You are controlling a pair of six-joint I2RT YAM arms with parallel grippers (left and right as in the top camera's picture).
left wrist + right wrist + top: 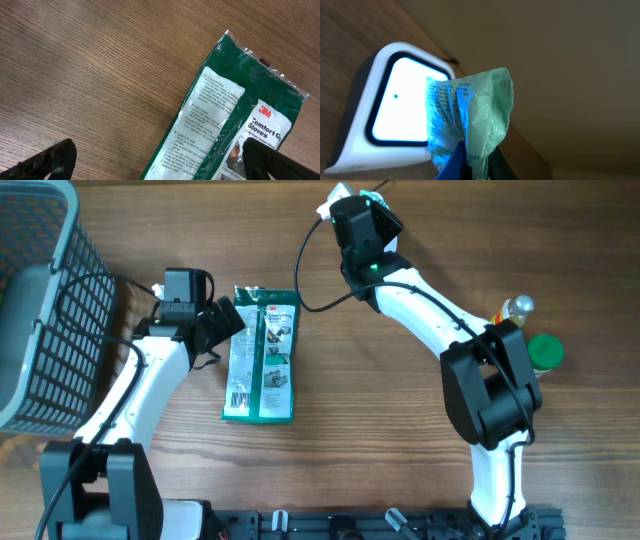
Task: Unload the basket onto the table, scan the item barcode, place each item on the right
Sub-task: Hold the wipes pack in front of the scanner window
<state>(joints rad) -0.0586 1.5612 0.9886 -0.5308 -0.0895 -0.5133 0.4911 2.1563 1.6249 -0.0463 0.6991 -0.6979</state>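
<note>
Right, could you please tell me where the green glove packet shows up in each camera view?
Overhead: glove packet lies flat left of centre, beside the open left gripper.
Left wrist: glove packet at lower right, running off the bottom edge.
Right wrist: not in it.
Shared landmark: the wood-grain table.

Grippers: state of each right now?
Left gripper: open, empty, by the gloves pack.
Right gripper: shut on a packet, held at the scanner.
</note>
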